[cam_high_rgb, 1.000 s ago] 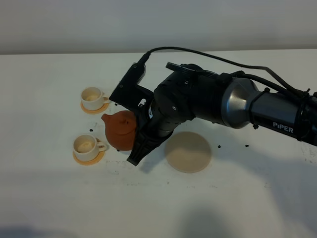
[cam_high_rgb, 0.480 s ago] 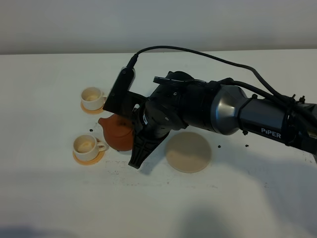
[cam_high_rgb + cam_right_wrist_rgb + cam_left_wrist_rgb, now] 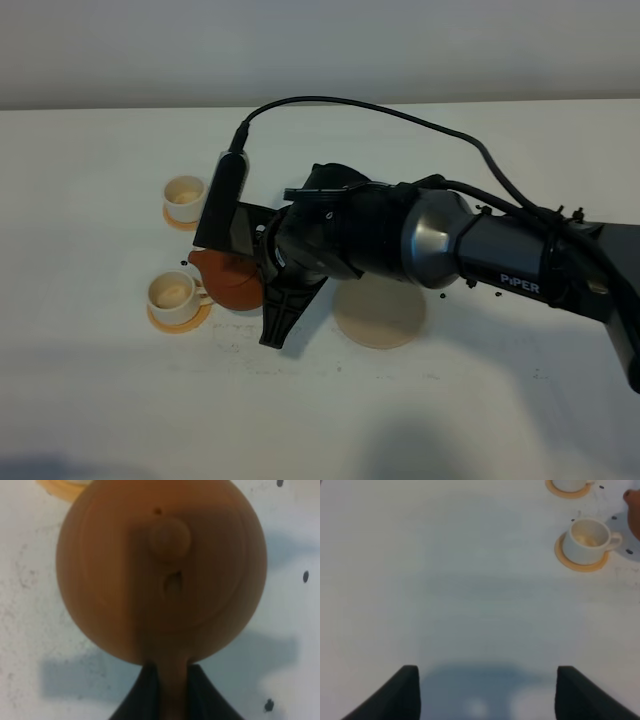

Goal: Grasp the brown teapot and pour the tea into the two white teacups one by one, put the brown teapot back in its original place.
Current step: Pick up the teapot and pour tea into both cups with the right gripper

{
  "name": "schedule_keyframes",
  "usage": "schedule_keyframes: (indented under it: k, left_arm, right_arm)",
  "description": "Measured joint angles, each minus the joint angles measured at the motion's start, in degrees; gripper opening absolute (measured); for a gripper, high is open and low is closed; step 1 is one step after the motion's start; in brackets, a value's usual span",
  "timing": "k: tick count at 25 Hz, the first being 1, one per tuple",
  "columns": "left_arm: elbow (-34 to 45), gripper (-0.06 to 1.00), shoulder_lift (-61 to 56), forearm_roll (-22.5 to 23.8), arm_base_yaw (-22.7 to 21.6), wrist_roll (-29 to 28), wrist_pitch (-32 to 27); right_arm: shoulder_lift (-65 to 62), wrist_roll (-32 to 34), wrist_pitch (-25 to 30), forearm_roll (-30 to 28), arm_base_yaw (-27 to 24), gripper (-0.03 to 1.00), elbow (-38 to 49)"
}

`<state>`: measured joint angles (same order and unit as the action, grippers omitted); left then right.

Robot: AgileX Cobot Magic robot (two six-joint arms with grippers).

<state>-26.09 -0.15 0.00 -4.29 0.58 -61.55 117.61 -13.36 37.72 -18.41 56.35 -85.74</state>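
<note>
Away from the pale disc (image 3: 385, 318), on its cup side — teapot (image 3: 228, 283) appears raised off the worktop (image 3: 100, 400). Right end effector (image 3: 170, 692) clamped on its handle, spout by the nearer cup (image 3: 172, 292). Fill of that and the farther cup (image 3: 184, 192) unclear. Left end effector (image 3: 487, 680) spread, empty. Judged: first pour starting — second pour and return to the disc remain.

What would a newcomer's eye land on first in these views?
The big black right arm sprawls across the middle of the white table, its jaws shut on the handle of the brown teapot, held beside the nearer white teacup. To its right a pale beige disc lies partly under the arm. The farther teacup sits behind on its coaster.
</note>
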Motion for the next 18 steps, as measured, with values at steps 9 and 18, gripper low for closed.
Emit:
schedule_keyframes:
  k: [9, 18]
  left_arm:
    - [0.0, 0.55, 0.0, 0.0, 0.0, 0.0, 0.0]
    - [0.0, 0.55, 0.0, 0.0, 0.0, 0.0, 0.0]
  right_arm:
    - [0.1, 0.1, -0.6, -6.4, 0.7, 0.1, -0.1]
    - [0.6, 0.1, -0.8, -9.4, 1.6, 0.1, -0.1]
